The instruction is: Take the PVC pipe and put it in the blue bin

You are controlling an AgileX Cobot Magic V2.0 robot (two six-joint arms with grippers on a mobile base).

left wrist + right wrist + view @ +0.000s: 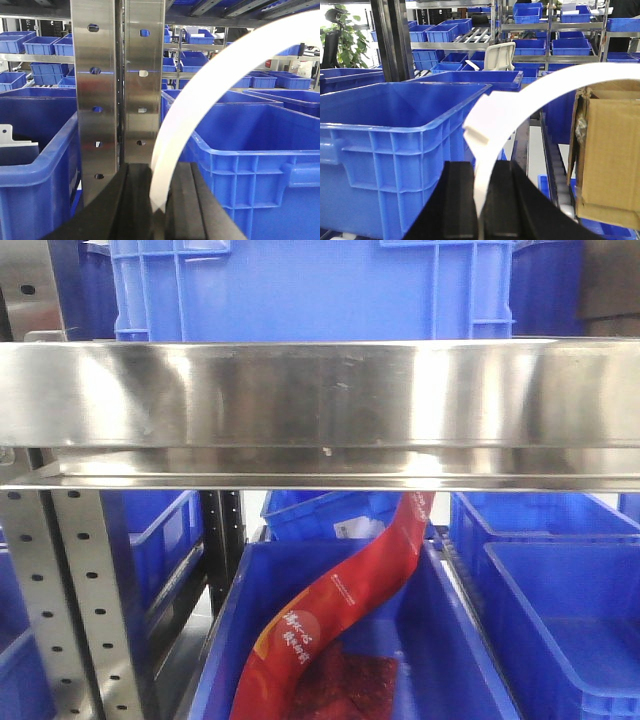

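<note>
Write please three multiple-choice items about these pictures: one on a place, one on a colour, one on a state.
1. Front view: where does the red strip's lower part lie? A on the steel shelf; B inside the lower bin; C on the floor.
2. Right wrist view: the curved strip is A white; B black; C green.
3. Right wrist view: the large bin is A lidded; B open-topped; C overturned.
1 B: bin walls surround it. 2 A: pale against the blue around it. 3 B: its inner walls show.
</note>
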